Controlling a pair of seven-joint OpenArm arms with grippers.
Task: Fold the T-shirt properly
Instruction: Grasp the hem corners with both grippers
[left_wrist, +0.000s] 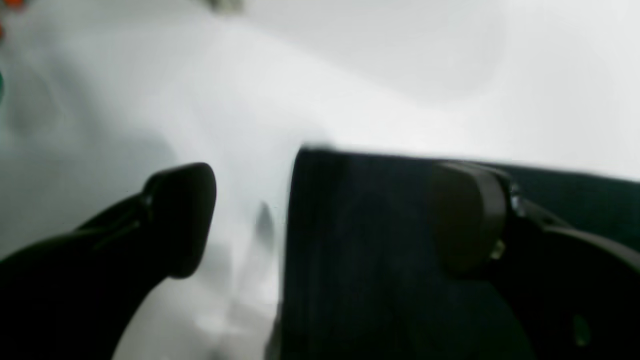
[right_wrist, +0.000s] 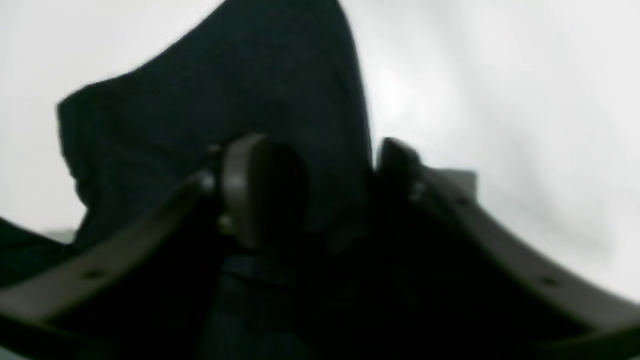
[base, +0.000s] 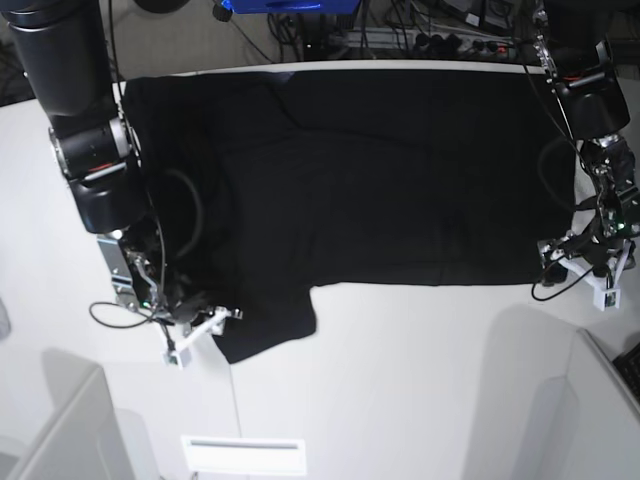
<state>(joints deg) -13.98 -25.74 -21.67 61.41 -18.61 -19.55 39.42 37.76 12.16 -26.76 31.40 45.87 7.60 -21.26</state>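
T-shirt (base: 370, 170) spread flat, print hidden | left gripper (left_wrist: 320, 215) spread wide over hem corner | right gripper (right_wrist: 340, 190) blurred, sleeve between jaws, clamp unclear

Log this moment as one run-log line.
T-shirt spread flat, unfolded | left gripper open astride its corner | right gripper astride sleeve

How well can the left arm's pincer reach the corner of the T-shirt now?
Probably yes: the left pincer is open, one finger over the black T-shirt corner, the other over bare white table. Nothing lies between.
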